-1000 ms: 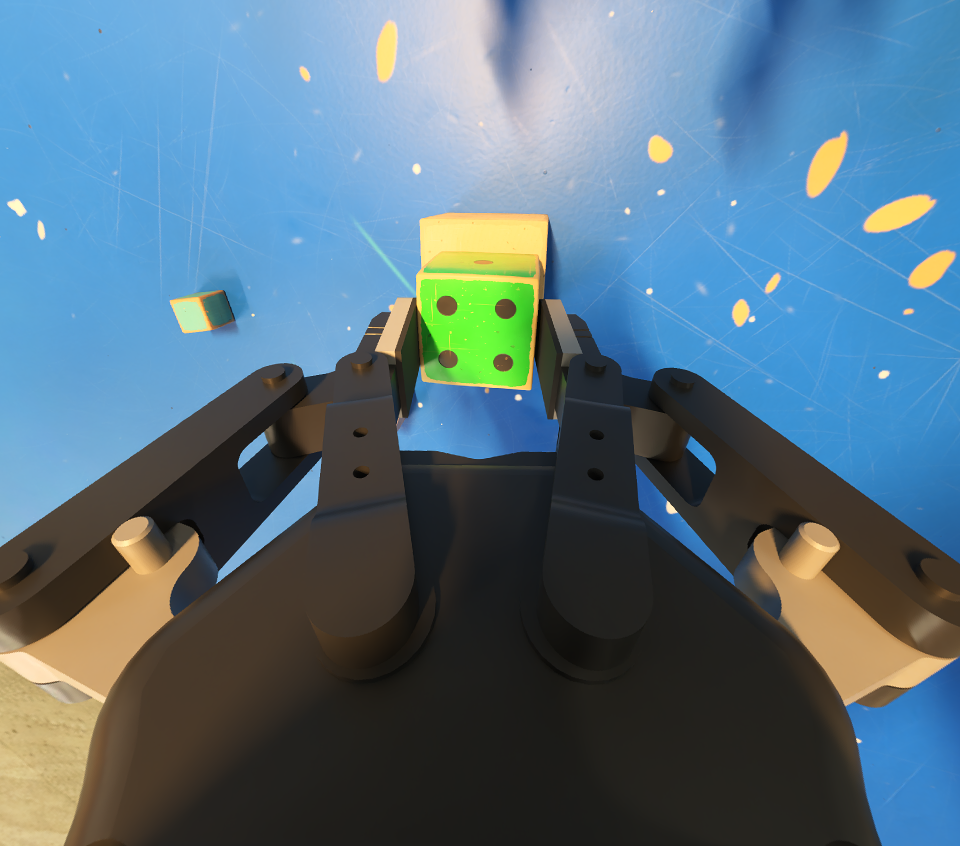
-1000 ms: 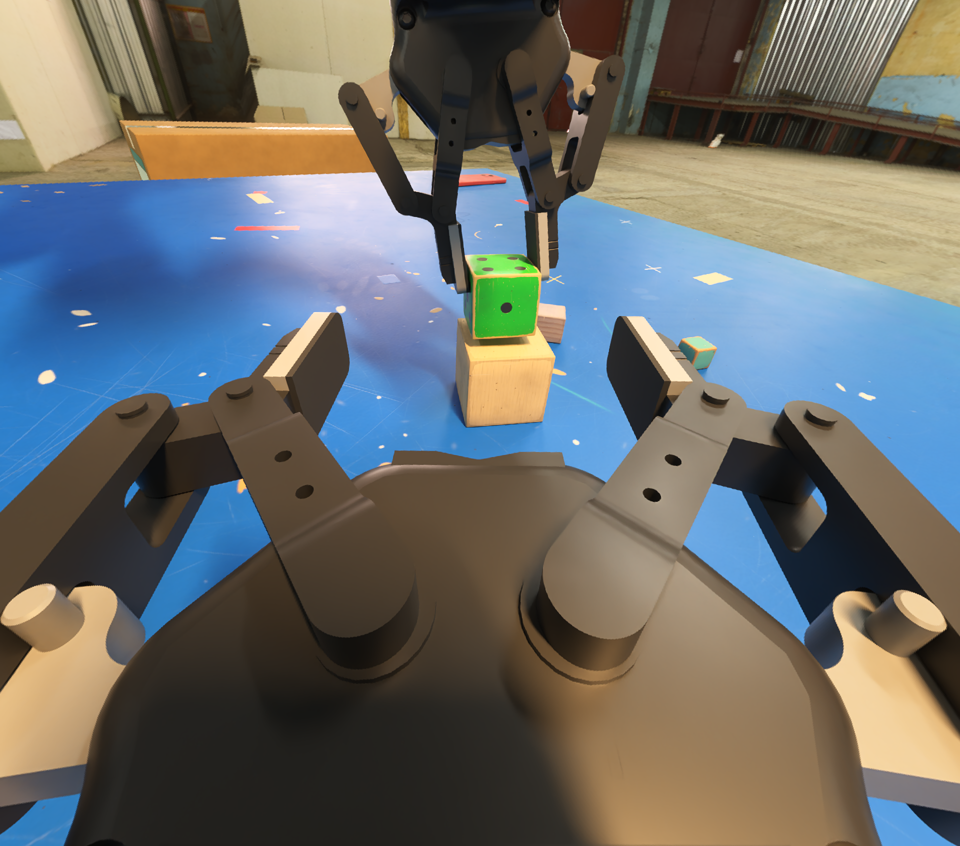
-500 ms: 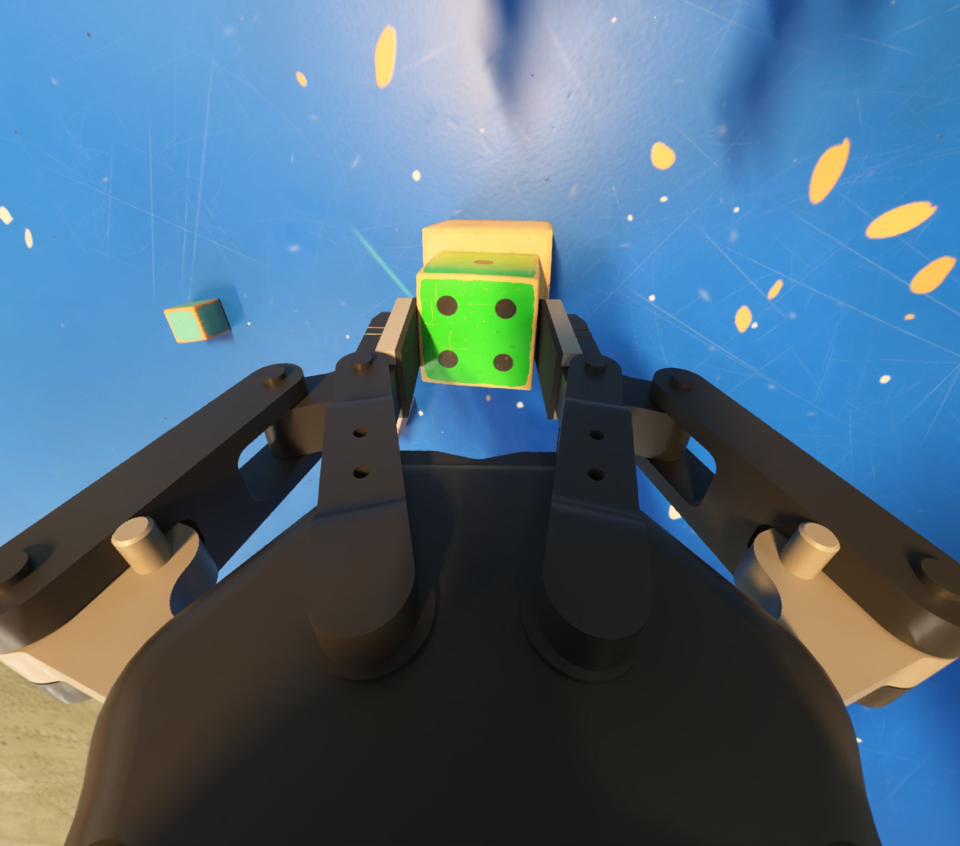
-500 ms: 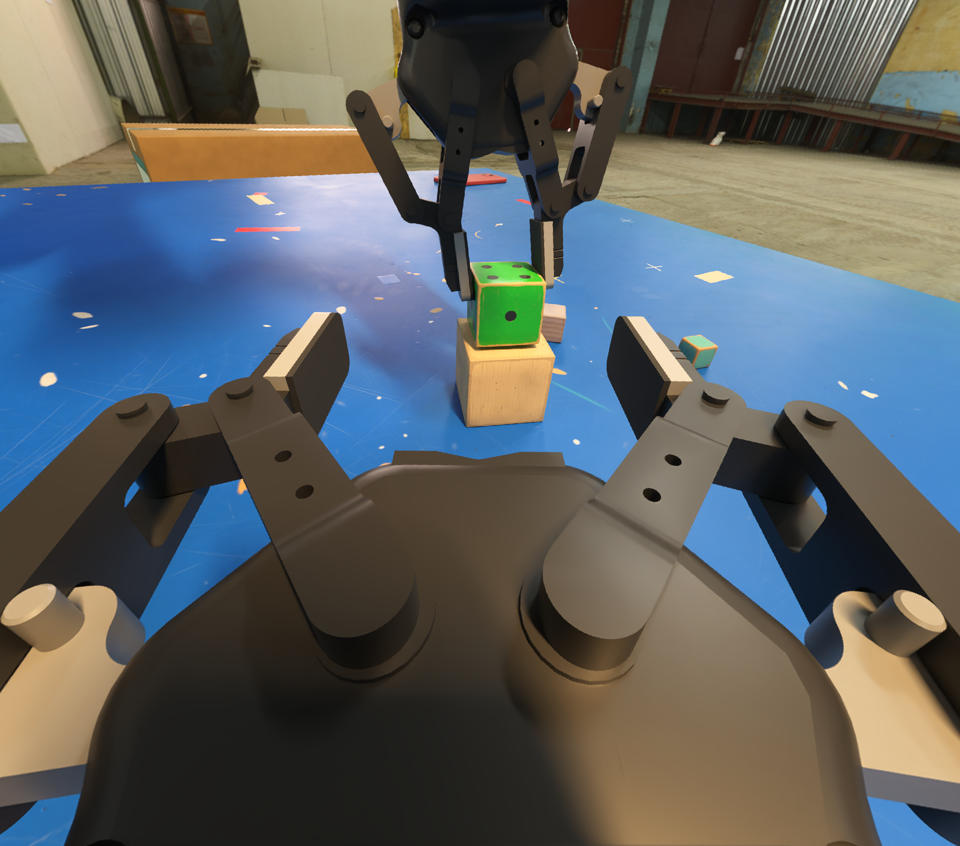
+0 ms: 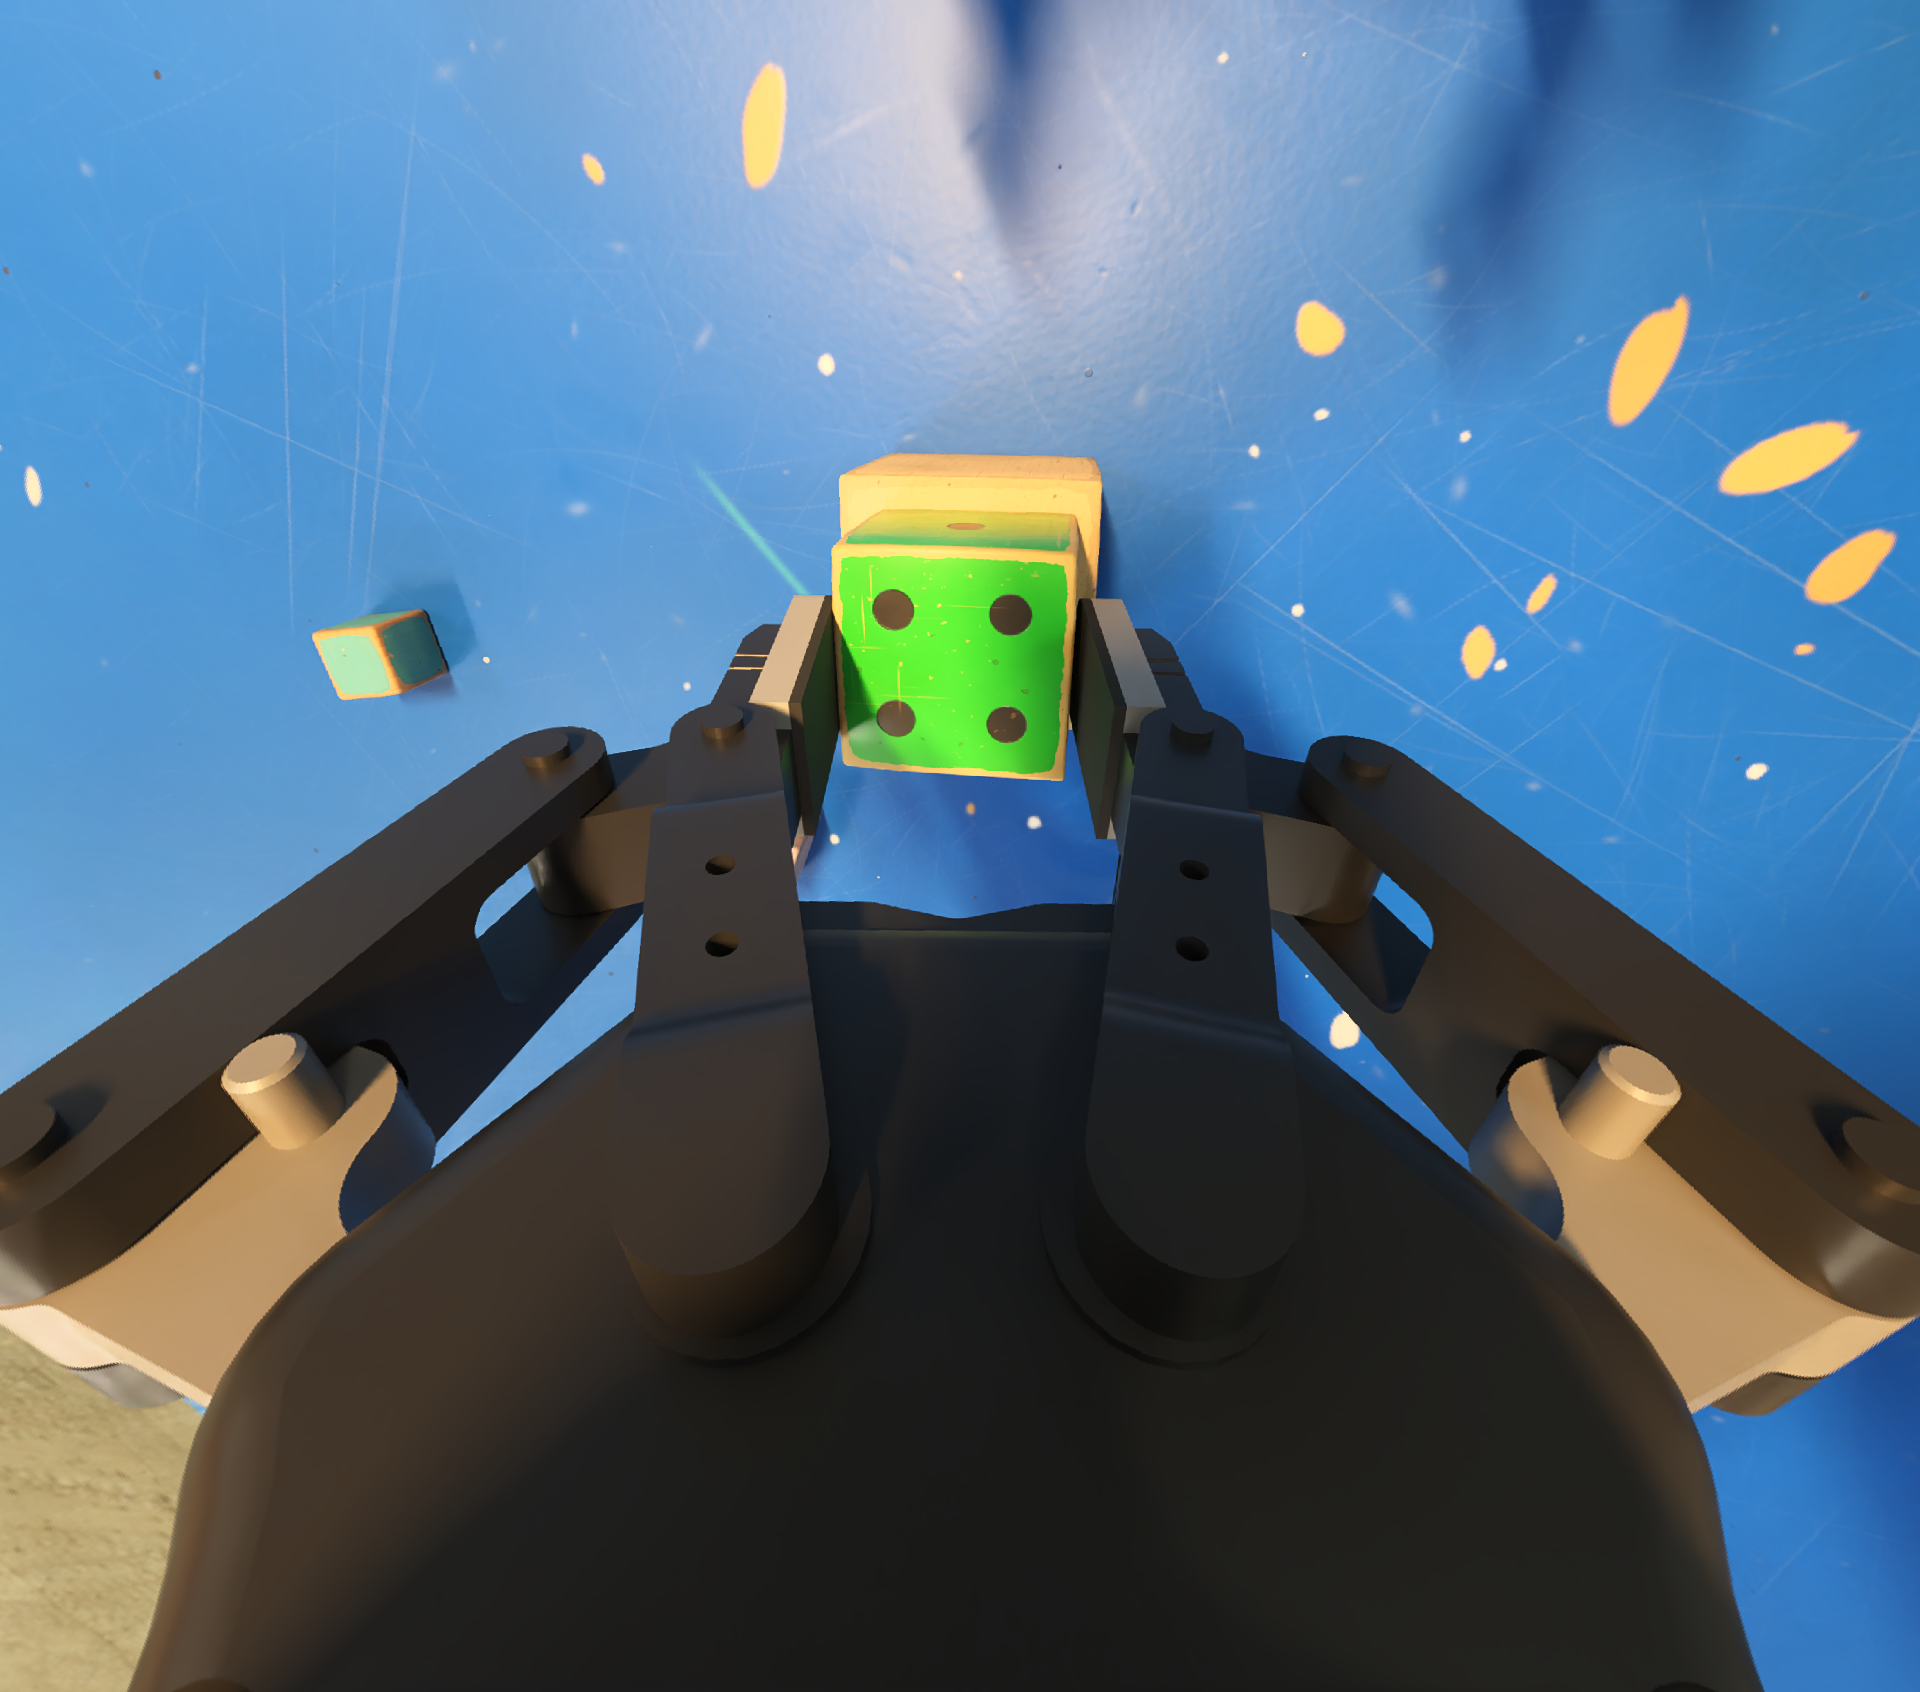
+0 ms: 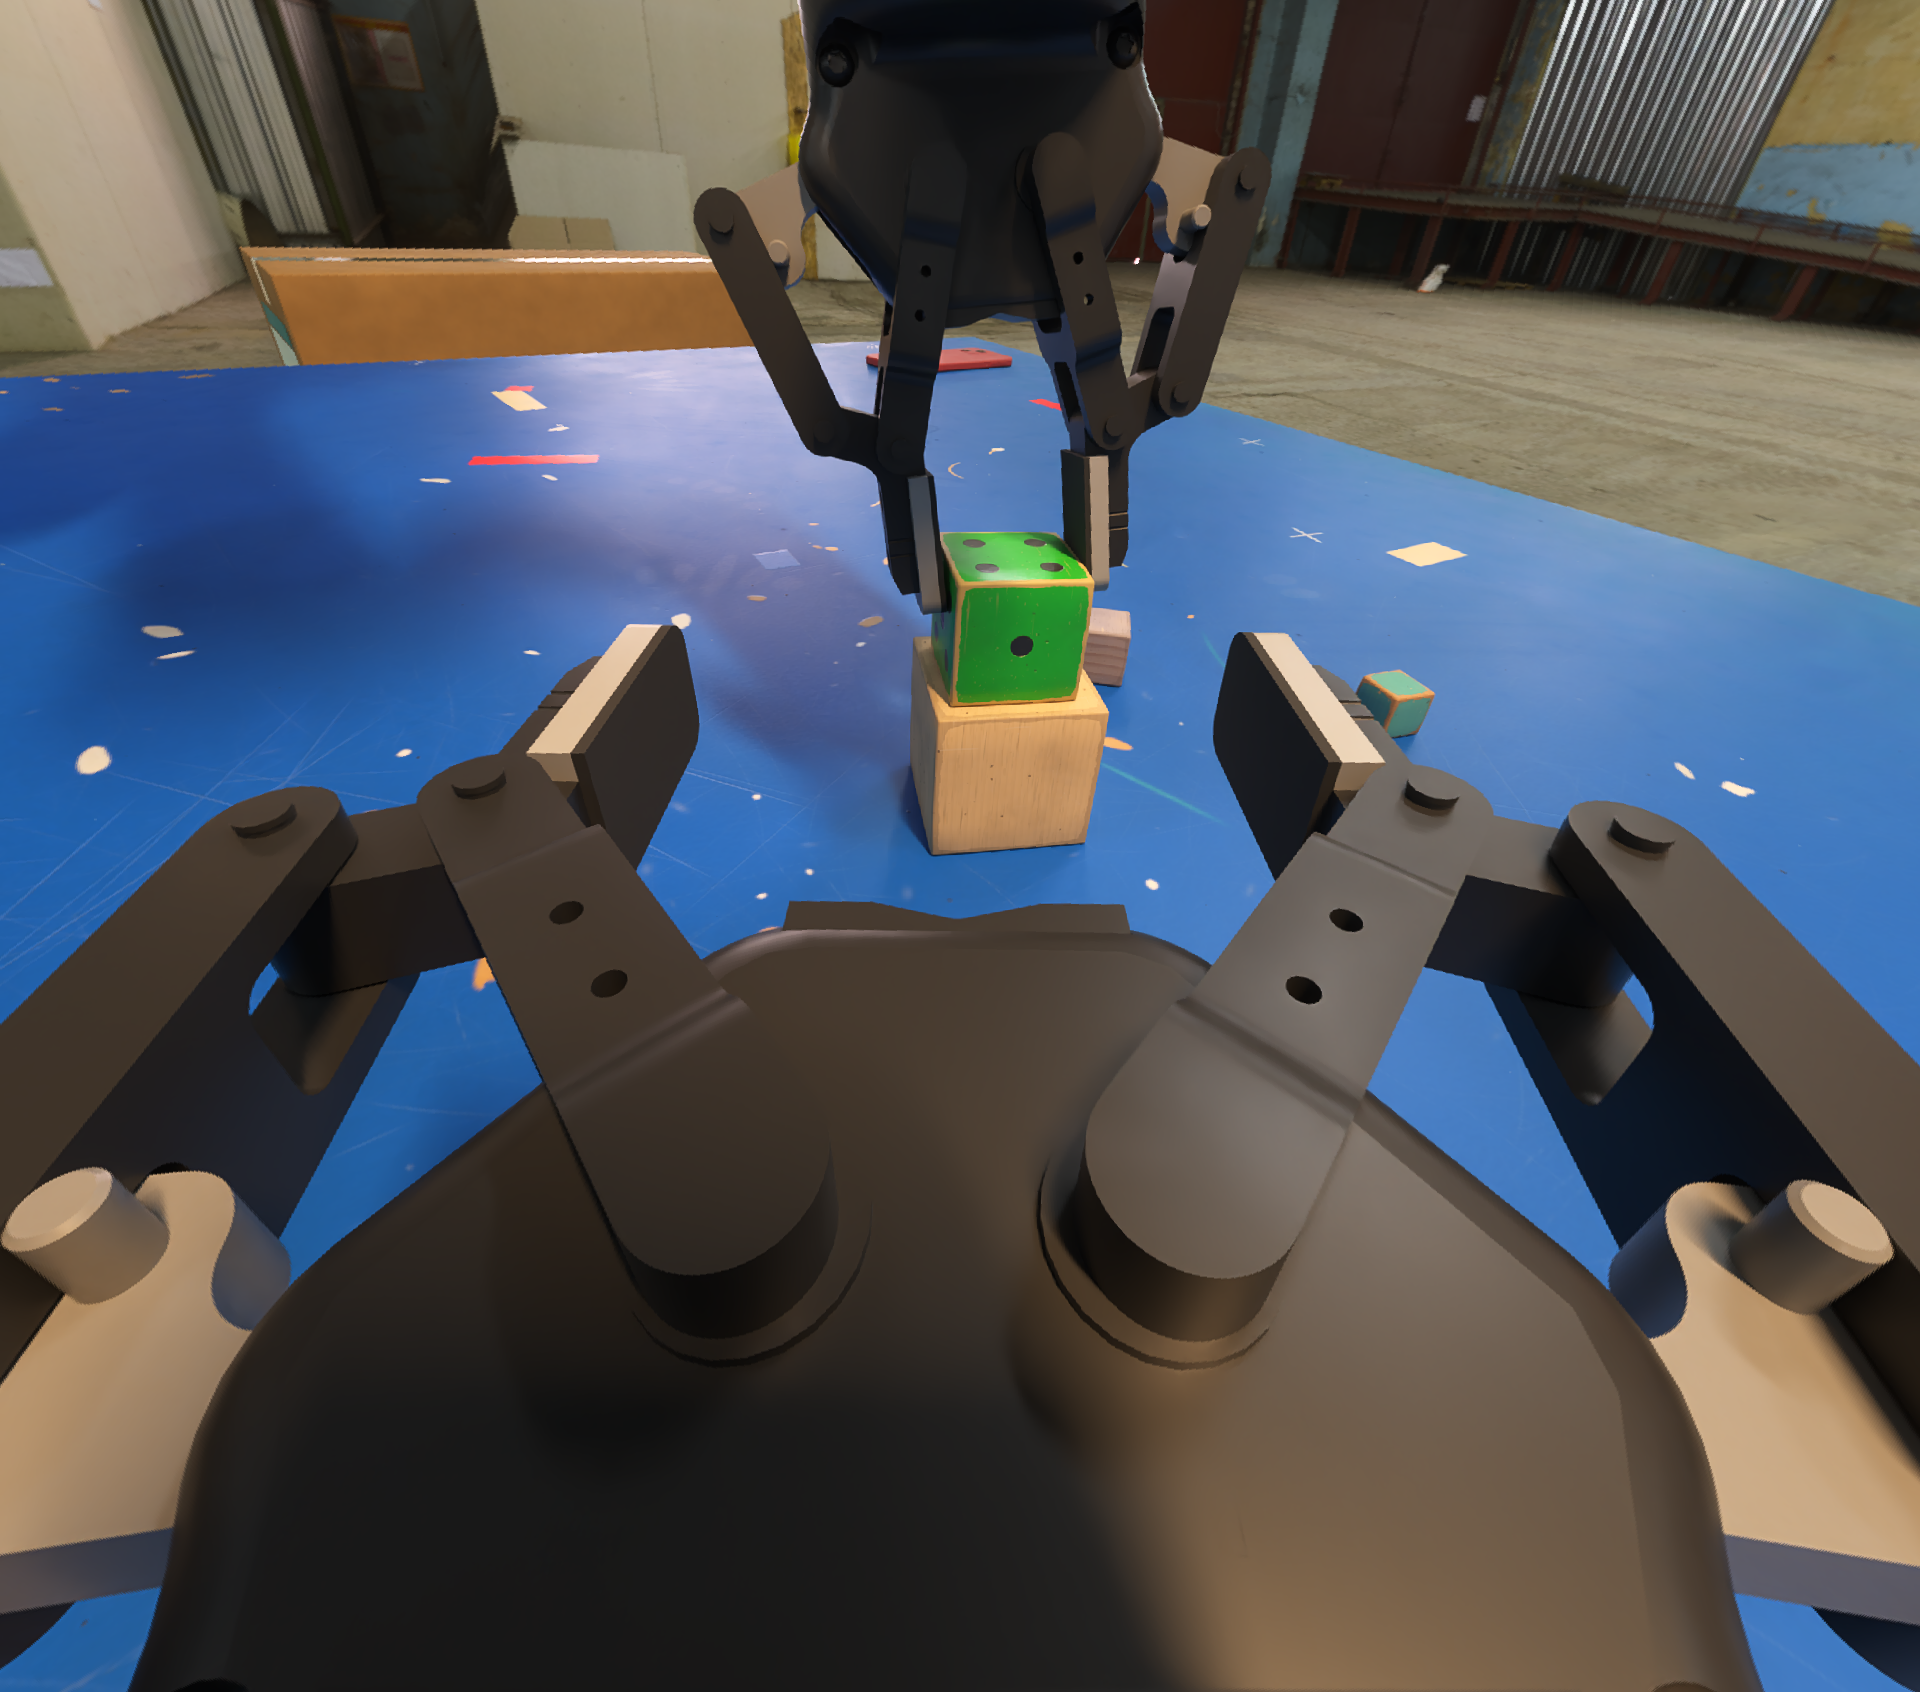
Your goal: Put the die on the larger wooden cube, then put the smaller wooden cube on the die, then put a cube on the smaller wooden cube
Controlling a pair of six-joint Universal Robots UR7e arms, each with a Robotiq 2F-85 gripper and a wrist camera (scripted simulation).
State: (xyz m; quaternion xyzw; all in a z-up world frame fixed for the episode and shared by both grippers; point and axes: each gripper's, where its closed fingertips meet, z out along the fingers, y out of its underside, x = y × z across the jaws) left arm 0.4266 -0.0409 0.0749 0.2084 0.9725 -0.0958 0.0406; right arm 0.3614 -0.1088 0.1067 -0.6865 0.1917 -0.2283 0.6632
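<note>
So the green die (image 6: 1013, 629) is sitting on top of the bigger wooden cube (image 6: 1006, 769), a bit skewed relative to it. The left claw (image 6: 1006, 546) hangs straight down over it with a finger on each side; there's no gap on either side, so it's still gripping the die. The right claw (image 6: 956, 707) is low over the blue counter (image 6: 312, 603), spread wide and holding nothing. The small wooden cube (image 6: 1110, 645) is just behind the stack, and a teal cube (image 6: 1397, 700) lies off to the side.
</note>
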